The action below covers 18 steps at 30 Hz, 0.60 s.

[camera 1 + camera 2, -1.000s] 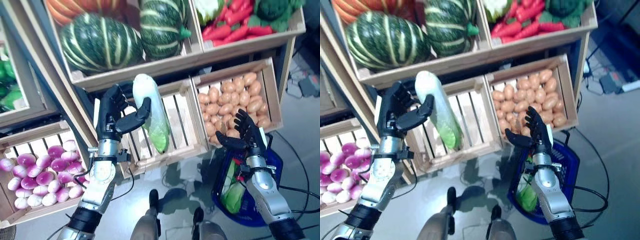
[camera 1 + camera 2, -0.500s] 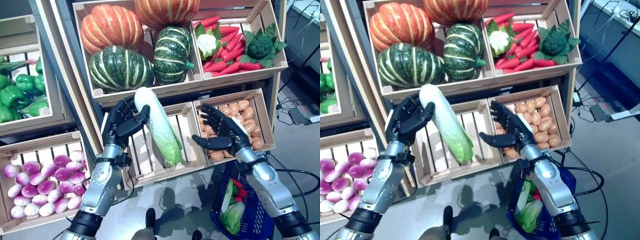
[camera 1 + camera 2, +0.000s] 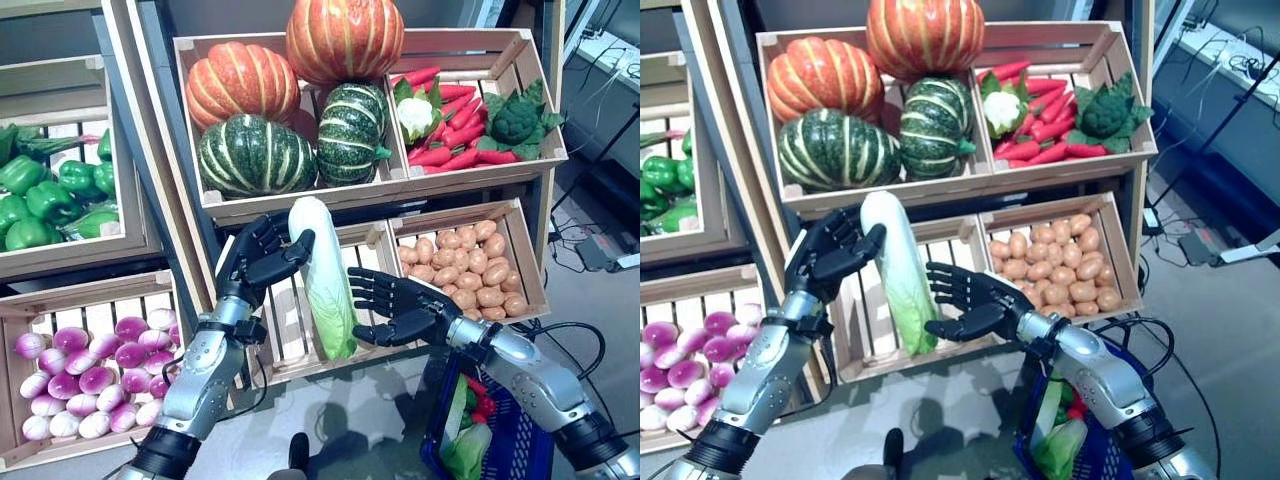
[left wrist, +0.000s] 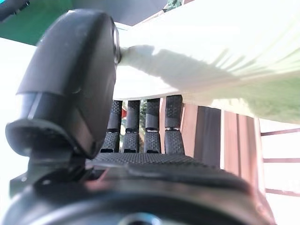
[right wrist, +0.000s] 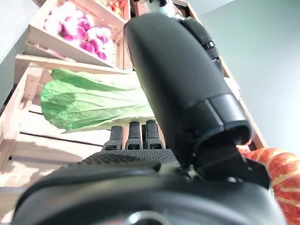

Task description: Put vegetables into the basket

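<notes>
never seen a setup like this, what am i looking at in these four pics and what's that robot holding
It is a two-armed humanoid robot at a vegetable stand. Two pictures come from cameras on its head, looking down; the other two come from cameras on each wrist, so the dark hand fills them.

The left hand has its fingers curled round a long white and green cabbage, held in front of an empty wooden crate. The right hand is open beside the cabbage's green end.

Other crates hold pumpkins, potatoes, green peppers and purple-and-white bulbs. The blue basket by the right arm already has some vegetables in it.
</notes>
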{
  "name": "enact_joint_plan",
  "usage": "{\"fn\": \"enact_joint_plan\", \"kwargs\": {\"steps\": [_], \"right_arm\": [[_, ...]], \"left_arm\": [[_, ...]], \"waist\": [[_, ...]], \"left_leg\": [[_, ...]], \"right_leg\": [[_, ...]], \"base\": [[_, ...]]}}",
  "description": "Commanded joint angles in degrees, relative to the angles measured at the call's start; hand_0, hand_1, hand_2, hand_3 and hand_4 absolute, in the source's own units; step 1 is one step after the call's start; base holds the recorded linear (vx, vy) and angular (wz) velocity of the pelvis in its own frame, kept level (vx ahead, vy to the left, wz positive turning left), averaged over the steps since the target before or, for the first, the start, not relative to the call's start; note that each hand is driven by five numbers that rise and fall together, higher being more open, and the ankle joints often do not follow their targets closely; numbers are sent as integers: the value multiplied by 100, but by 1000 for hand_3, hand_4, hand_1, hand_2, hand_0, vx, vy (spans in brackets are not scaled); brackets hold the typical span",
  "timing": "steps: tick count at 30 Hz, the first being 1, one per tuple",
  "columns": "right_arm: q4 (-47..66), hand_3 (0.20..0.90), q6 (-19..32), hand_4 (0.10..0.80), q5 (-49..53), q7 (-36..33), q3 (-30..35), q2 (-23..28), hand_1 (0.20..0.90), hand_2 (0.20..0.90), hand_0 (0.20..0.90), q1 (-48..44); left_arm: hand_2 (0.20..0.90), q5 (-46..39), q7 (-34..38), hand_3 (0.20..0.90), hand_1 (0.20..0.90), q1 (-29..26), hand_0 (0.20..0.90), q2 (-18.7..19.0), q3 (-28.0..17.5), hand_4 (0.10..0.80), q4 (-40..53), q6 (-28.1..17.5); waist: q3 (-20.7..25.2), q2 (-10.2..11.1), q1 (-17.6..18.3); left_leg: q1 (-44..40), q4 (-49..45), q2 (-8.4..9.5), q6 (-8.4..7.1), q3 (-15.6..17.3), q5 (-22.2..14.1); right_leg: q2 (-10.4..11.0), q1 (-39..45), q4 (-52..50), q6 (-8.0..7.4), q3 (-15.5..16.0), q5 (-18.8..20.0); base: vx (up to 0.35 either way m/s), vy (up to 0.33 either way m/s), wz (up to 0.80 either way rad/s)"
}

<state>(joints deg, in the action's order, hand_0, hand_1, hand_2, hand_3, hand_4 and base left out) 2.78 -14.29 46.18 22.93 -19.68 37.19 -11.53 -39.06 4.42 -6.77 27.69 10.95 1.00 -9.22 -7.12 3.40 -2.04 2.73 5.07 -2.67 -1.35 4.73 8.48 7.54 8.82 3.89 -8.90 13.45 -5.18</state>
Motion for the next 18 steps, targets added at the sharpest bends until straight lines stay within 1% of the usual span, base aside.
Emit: {"fn": "enact_joint_plan", "kwargs": {"steps": [1,2,3,5,7,8,9,11,13,14,16,18], "right_arm": [[318,900,655,800,590,157,-422,-462,900,900,900,-598],[331,900,727,800,551,63,-419,-477,900,900,900,-583],[350,900,984,800,392,-279,-391,-523,900,900,900,-552],[378,900,995,800,568,-555,-326,-678,900,900,900,-568],[393,900,1312,800,197,-1037,-239,-860,900,900,900,-522],[426,900,1334,800,98,-1199,-226,-916,900,900,900,-527],[507,900,1374,800,-126,-1547,-210,-1001,900,900,900,-515],[574,900,1328,800,-337,-1813,-189,-1053,900,900,900,-480],[644,900,1243,800,-691,-2284,-189,-1143,900,900,900,-406],[646,900,1212,800,-750,-2344,-191,-1154,900,900,900,-394],[695,900,951,800,-897,-2712,-244,-1207,900,900,900,-307],[651,900,839,800,-1023,-3021,-297,-1233,900,900,900,-275]], "left_arm": [[300,-124,-279,300,300,-616,300,-95,231,400,152,-485],[300,-125,-259,300,300,-611,300,-96,236,400,164,-480],[300,-139,-212,300,300,-591,300,-97,248,400,186,-486],[300,-80,-171,300,300,-576,300,-138,253,400,174,-499],[300,-27,-144,300,300,-576,300,-186,248,400,115,-519],[300,0,-105,300,300,-574,300,-204,251,400,113,-519],[300,28,-9,300,300,-570,300,-231,265,400,136,-501],[300,67,75,300,300,-563,300,-236,254,400,172,-488],[300,97,209,300,300,-572,300,-252,245,400,223,-436],[300,107,227,300,300,-570,300,-259,239,400,233,-428],[300,224,312,300,300,-556,300,-280,231,400,292,-413],[300,298,412,300,300,-557,300,-275,230,400,355,-385]], "waist": [[599,48,-78],[602,46,-76],[603,37,-71],[593,19,-59],[580,-2,-34],[581,-11,-26],[581,-26,-13],[579,-42,1],[567,-63,16],[565,-66,19],[552,-81,36],[542,-86,44]], "left_leg": [[-544,-7,-209,-216,143,-866],[-543,-7,-209,-217,143,-864],[-547,-7,-209,-214,139,-859],[-560,-7,-210,-211,142,-864],[-572,-7,-201,-205,124,-879],[-576,-7,-197,-201,121,-884],[-575,-7,-190,-203,117,-894],[-579,-7,-185,-200,120,-901],[-578,-7,-178,-191,120,-913],[-580,-7,-179,-190,124,-915],[-586,-7,-179,-183,138,-921],[-584,-7,-174,-179,132,-923]], "right_leg": [[310,-402,69,8,1,715],[312,-404,71,5,-4,718],[315,-404,71,2,-15,723],[320,-407,65,0,-41,722],[318,-418,52,2,-78,719],[317,-419,59,-1,-96,722],[319,-421,65,-9,-119,723],[325,-426,72,-13,-140,725],[330,-435,72,-18,-163,725],[333,-438,74,-20,-167,726],[343,-440,77,-19,-180,730],[345,-451,76,-21,-196,732]], "base": [[0,0,0],[0,0,0],[0,0,0],[0,0,0],[0,0,0],[0,0,0],[0,0,0],[0,0,0],[0,0,0],[0,0,0],[0,0,0],[0,0,0]]}}
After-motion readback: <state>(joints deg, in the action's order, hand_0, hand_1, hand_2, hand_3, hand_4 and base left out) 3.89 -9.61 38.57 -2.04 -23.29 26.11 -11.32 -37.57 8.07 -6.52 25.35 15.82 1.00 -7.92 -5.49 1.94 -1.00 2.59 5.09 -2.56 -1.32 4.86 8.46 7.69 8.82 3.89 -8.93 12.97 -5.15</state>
